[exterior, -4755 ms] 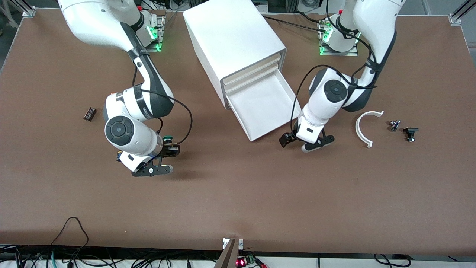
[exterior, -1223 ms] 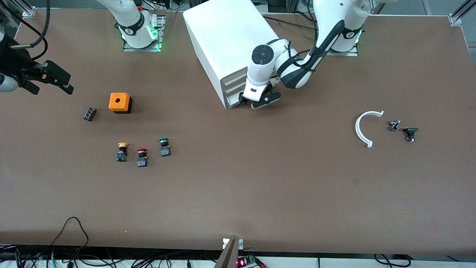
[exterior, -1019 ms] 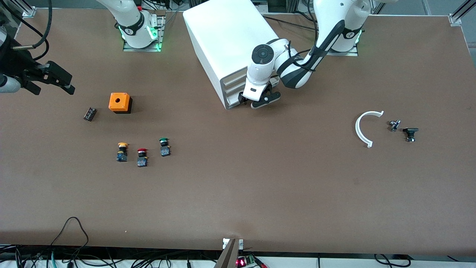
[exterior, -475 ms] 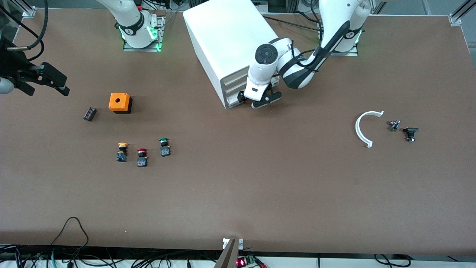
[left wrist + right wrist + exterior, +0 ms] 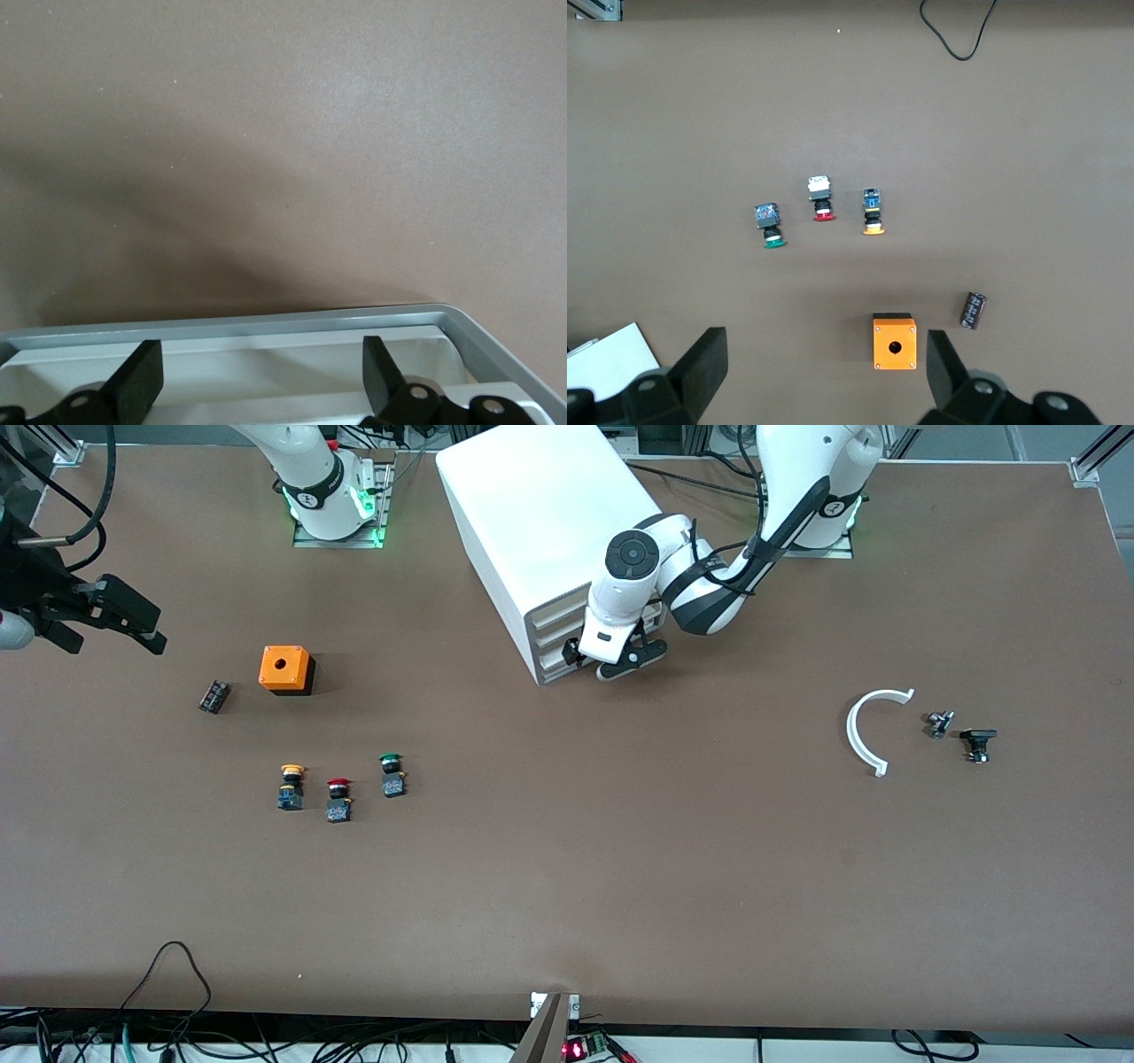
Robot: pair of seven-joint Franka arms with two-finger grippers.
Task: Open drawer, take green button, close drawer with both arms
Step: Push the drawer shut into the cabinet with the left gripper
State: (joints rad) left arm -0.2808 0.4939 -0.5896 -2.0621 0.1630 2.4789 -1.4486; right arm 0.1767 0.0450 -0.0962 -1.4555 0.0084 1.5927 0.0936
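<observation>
The drawer [image 5: 567, 661], lowest in the white cabinet [image 5: 549, 522], sits pushed in, level with the grey front rim [image 5: 266, 320]. My left gripper [image 5: 607, 664] is open and empty at that drawer's front, its fingers [image 5: 142, 381] spread just inside the rim; it also shows in the left wrist view [image 5: 261, 381]. The green button [image 5: 391, 773] stands on the table toward the right arm's end, also in the right wrist view [image 5: 772, 226]. My right gripper [image 5: 111, 633] is open and empty, high over the right arm's end of the table, also in the right wrist view [image 5: 824, 372].
A red-capped button [image 5: 337, 799] and a yellow-capped button [image 5: 291, 786] stand beside the green one. An orange box [image 5: 285, 669] and a small black part [image 5: 213, 695] lie farther from the camera. A white arc [image 5: 868, 731] and small parts [image 5: 977, 742] lie toward the left arm's end.
The drawer went from pulled out to pushed in. My right gripper let go of the green button and rose away toward its end. My left gripper moved well over toward the cabinet front.
</observation>
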